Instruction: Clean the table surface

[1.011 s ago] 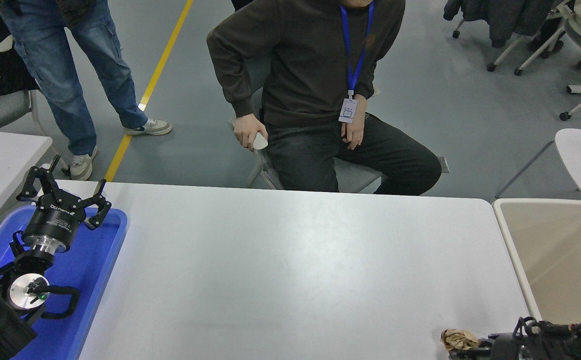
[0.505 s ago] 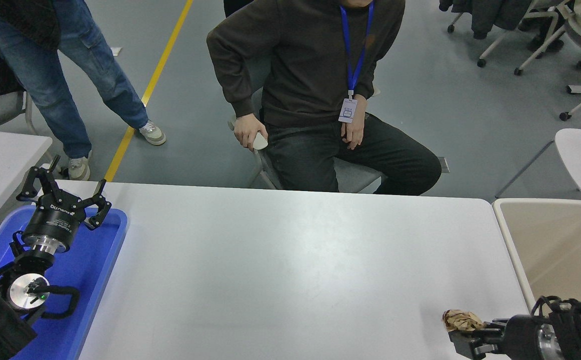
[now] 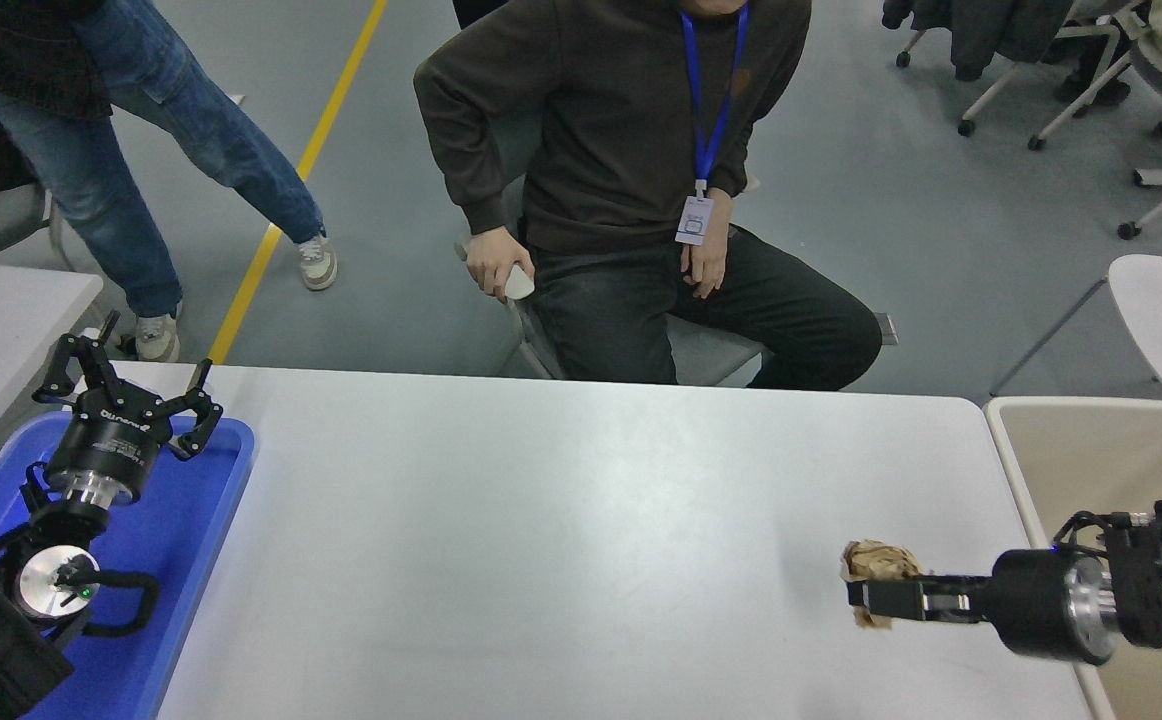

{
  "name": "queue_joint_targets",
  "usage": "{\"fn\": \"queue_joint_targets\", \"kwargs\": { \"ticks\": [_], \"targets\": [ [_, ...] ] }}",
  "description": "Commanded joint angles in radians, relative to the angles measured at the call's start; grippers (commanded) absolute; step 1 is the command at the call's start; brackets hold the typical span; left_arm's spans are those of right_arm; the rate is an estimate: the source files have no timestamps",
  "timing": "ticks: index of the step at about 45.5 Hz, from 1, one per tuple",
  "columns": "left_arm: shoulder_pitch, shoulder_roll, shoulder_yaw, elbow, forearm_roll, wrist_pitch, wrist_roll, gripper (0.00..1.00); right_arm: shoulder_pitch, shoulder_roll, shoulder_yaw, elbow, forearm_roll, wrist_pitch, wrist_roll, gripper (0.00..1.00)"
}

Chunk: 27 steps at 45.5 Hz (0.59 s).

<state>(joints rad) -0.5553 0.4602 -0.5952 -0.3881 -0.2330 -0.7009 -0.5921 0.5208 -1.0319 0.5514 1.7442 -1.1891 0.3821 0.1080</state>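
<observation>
The white table surface point(image 3: 561, 520) fills the middle of the head view. Near its right edge my right gripper point(image 3: 866, 595) reaches in from the right, pointing left, shut on a crumpled brown paper ball point(image 3: 879, 562) held above the tabletop. Over the blue tray at the lower left my left gripper point(image 3: 126, 385) sits parked, its fingers spread open and holding nothing.
A blue tray point(image 3: 216, 500) lies on the table's left end. A beige bin point(image 3: 1101, 470) stands beside the right edge, behind my right arm. A seated person point(image 3: 641, 180) faces the far edge; another person's legs point(image 3: 141, 180) stand at the upper left.
My right arm has risen from the bottom right corner and moved up the picture, carrying the paper ball with it. The standing person shifted stance. My left arm stayed still.
</observation>
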Motion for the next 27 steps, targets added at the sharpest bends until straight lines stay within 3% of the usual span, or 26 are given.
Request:
{"fn": "queue_joint_targets", "kwargs": {
  "ticks": [1,15,27],
  "targets": [
    [0.0,0.0,0.0,0.0,0.0,0.0,0.0,1.0,0.011,0.047,0.113,0.001,0.172,0.057,0.049,0.0],
    [0.0,0.0,0.0,0.0,0.0,0.0,0.0,1.0,0.004,0.064,0.151,0.001,0.246,0.05,0.05,0.0],
    [0.0,0.0,0.0,0.0,0.0,0.0,0.0,1.0,-0.054,0.067,0.317,-0.058,0.358,0.032,0.065,0.0]
  ]
}}
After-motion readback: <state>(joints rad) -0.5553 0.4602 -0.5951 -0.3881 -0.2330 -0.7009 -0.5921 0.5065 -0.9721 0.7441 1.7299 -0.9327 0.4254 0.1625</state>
